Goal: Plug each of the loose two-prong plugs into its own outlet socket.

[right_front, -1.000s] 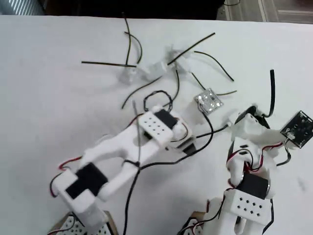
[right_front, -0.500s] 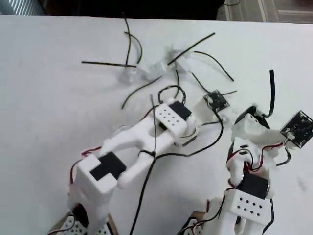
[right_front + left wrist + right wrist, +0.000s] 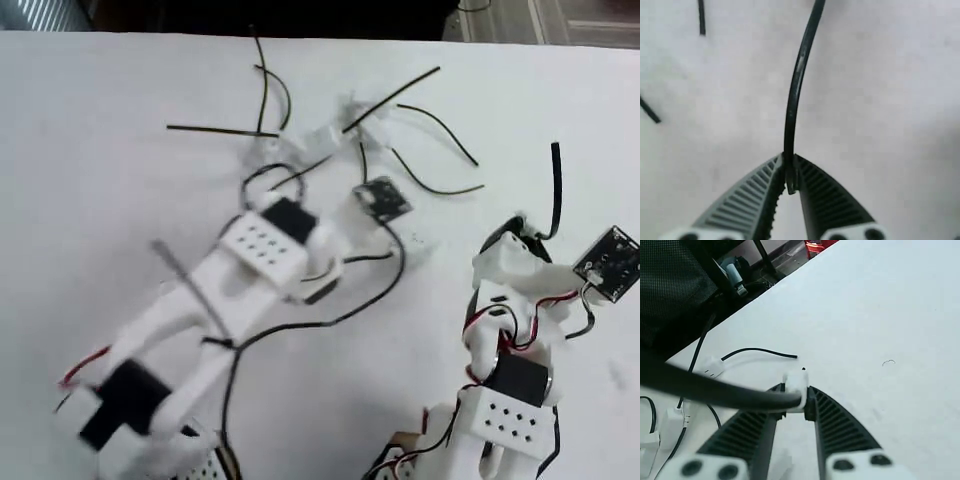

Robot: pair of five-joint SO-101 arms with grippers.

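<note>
Up close, the left gripper [image 3: 790, 174] pinches a black wire [image 3: 800, 75] tight, and the right gripper [image 3: 797, 390] clamps a white plug [image 3: 792, 378]. The high view adds loose plugs [image 3: 322, 135] tangled on the white table [image 3: 100, 150].

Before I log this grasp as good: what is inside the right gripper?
A white plug with a black cord is clamped in the right gripper. The fingers cover the plug's lower part.
</note>
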